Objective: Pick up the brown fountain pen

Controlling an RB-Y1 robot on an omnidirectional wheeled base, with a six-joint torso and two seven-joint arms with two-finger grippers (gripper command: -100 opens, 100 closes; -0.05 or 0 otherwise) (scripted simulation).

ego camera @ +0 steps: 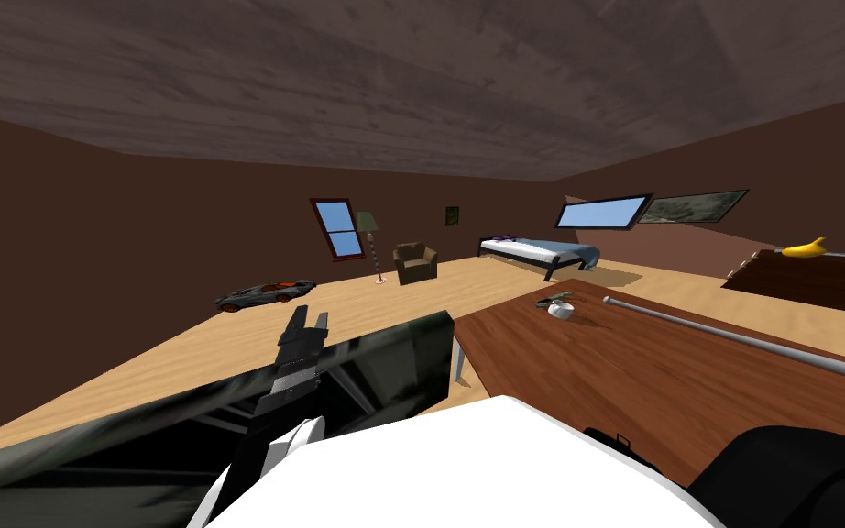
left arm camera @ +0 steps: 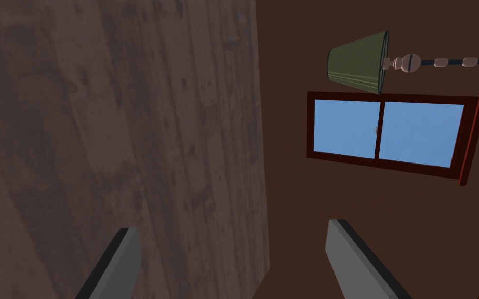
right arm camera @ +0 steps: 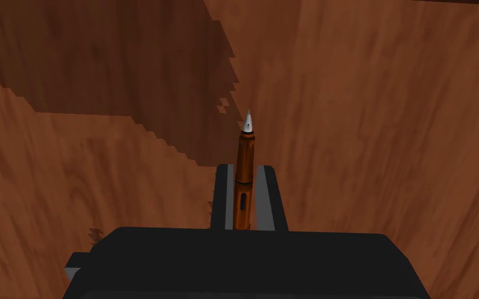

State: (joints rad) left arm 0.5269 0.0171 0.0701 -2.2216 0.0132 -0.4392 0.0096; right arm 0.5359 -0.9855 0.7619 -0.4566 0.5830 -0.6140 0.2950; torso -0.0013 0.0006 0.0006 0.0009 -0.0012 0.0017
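Right end effector [right arm camera: 244, 167] is clamping the pen [right arm camera: 244, 148] by its barrel over bare tabletop [right arm camera: 389, 130]. Its long axis is running parallel to the fingers, with the nib pointing away from the dark body. The pen looks slim, stiff, light and probably slippery, so mid-barrel is the place to hold it, sparing the fragile nib. Left end effector [ego camera: 309, 321] is hovering beyond the tabletop's left edge, fingers spread apart.
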